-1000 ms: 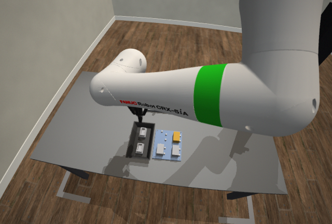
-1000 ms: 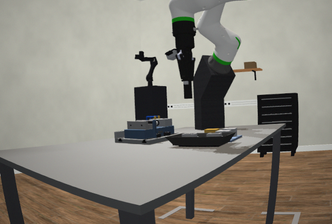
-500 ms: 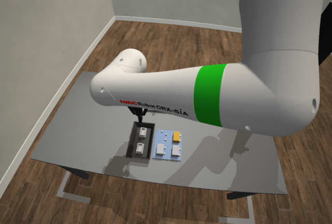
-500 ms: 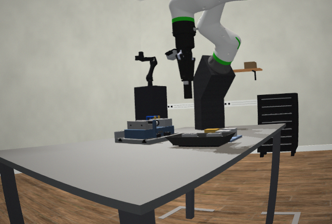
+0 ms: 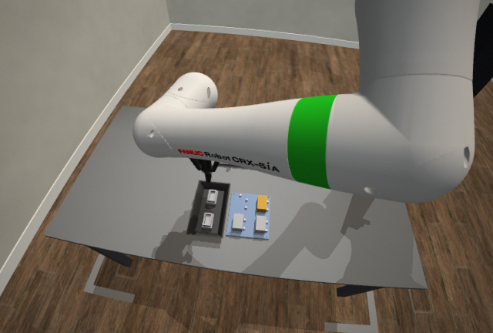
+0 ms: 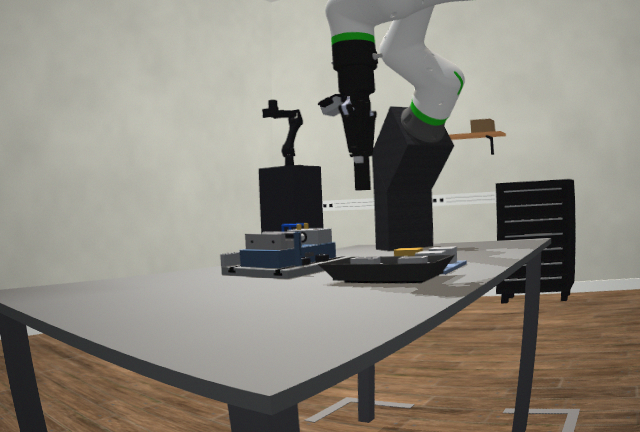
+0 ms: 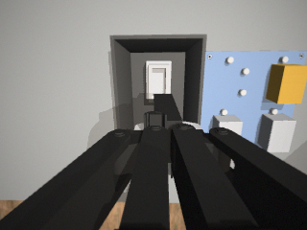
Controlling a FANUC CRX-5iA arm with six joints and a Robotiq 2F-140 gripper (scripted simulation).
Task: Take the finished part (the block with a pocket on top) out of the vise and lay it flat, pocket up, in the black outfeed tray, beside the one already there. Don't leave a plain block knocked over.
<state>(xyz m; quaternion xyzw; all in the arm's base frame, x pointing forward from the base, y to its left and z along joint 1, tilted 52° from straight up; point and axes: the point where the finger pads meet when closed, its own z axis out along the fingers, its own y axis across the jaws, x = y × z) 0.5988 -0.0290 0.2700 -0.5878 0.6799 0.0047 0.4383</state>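
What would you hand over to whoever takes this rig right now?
Gripper: shut, holding nothing, raised above the far end of the black outfeed tray.
Tray: two pocketed parts lie flat, pocket up, one behind the other: far part, near part.
Blue plate beside the tray: two plain grey blocks and an orange block, all upright.
Vise: no pocketed part visible in it.
Done: placement appears complete.
Left: nothing.

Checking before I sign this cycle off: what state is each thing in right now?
gripper: shut, holding nothing, raised above the tray.
black outfeed tray: holds two pocketed parts.
far pocketed part: flat, pocket up.
near pocketed part: flat, pocket up.
vise: no part visible in it.
plain blocks: upright on the blue plate.
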